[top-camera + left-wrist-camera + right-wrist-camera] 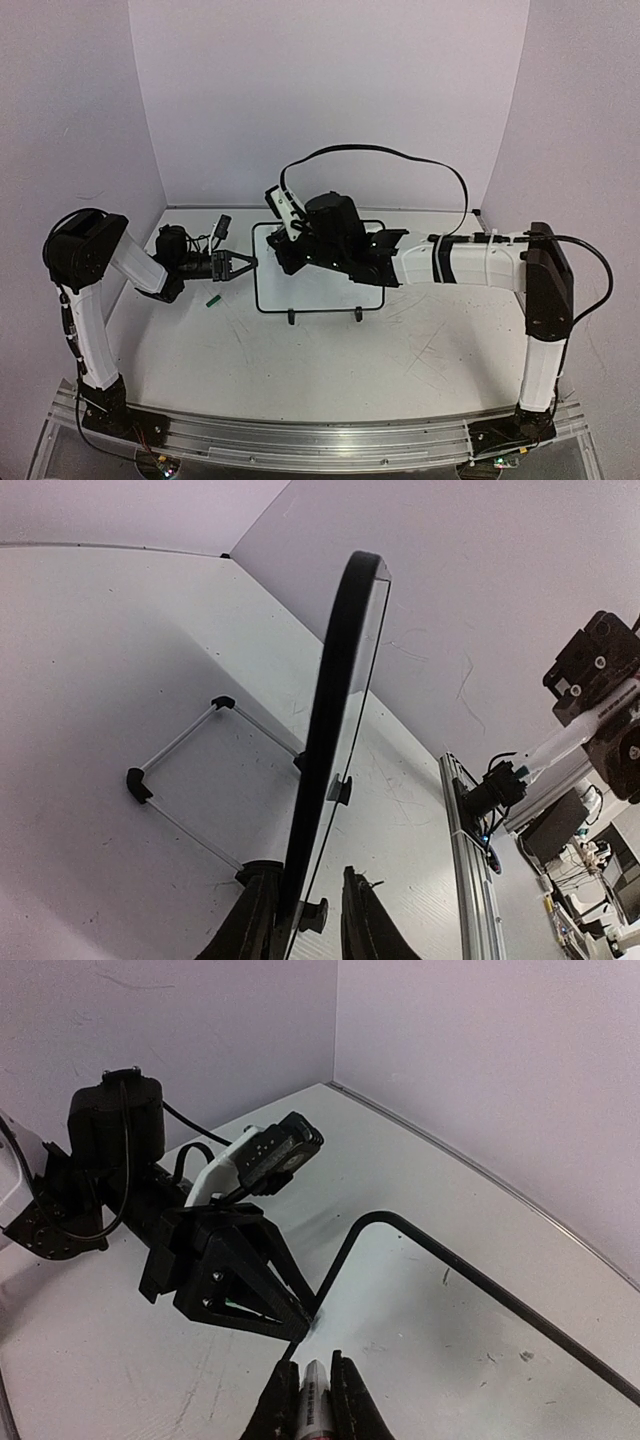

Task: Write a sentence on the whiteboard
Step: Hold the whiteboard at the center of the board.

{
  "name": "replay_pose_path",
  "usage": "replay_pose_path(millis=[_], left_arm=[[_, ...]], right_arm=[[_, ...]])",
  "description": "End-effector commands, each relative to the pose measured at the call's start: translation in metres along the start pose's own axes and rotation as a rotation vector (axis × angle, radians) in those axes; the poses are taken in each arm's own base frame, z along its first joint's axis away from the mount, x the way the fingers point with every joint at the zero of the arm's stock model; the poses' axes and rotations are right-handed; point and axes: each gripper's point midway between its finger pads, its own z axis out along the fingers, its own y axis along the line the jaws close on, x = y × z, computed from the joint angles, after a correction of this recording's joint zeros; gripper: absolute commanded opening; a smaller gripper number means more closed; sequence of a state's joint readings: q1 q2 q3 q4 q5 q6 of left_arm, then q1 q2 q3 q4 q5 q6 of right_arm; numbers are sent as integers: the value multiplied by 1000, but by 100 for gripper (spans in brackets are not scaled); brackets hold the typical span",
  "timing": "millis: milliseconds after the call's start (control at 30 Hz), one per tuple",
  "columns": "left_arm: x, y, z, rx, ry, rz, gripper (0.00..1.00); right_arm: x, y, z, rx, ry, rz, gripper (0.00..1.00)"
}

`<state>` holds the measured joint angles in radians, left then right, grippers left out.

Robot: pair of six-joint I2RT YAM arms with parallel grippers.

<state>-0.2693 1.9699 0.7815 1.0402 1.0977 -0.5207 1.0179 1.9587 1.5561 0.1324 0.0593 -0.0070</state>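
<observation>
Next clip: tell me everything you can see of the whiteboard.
The whiteboard is a small white rectangle in a thin black frame with rounded corners. It stands tilted on two black feet, with a wire prop behind it. The left pincer straddles its left edge; a firm squeeze cannot be confirmed. The right pincer holds a marker near one corner. The surface in view shows no clear writing.

A small green object (213, 298) lies left on the scratched white tabletop (330, 370); an aluminium rail (330, 437) lines its near edge.
</observation>
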Motion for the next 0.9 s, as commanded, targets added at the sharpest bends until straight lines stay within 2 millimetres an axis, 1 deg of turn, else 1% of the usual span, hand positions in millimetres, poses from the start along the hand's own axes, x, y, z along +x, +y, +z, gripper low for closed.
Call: replay_pose_path(millis=[0,67,167,300,467,600,800,867], left_arm=[[-12,-2,0,44,-10,83,24],[-11,-1,1,49,-5,84,25],[-8,1,3,61,5,85,26],[-9,5,4,58,4,90,20],[-5,11,5,47,3,83,13],[-5,11,4,37,-2,89,6],[-7,9,2,13,-17,123,0],[-7,8,1,6,-20,128,0]], right_arm=[[-22,1,2,15,-51,-25,0],[-19,1,1,15,-49,-29,0],[-17,-5,0,45,-54,-27,0],[-22,-7,-3,56,-79,-13,0],[-26,-10,4,84,-88,-16,0],[-31,-12,9,132,-101,-38,0],[-42,-13,23,152,-125,-60,0],[-44,-11,25,147,-129,-62,0]])
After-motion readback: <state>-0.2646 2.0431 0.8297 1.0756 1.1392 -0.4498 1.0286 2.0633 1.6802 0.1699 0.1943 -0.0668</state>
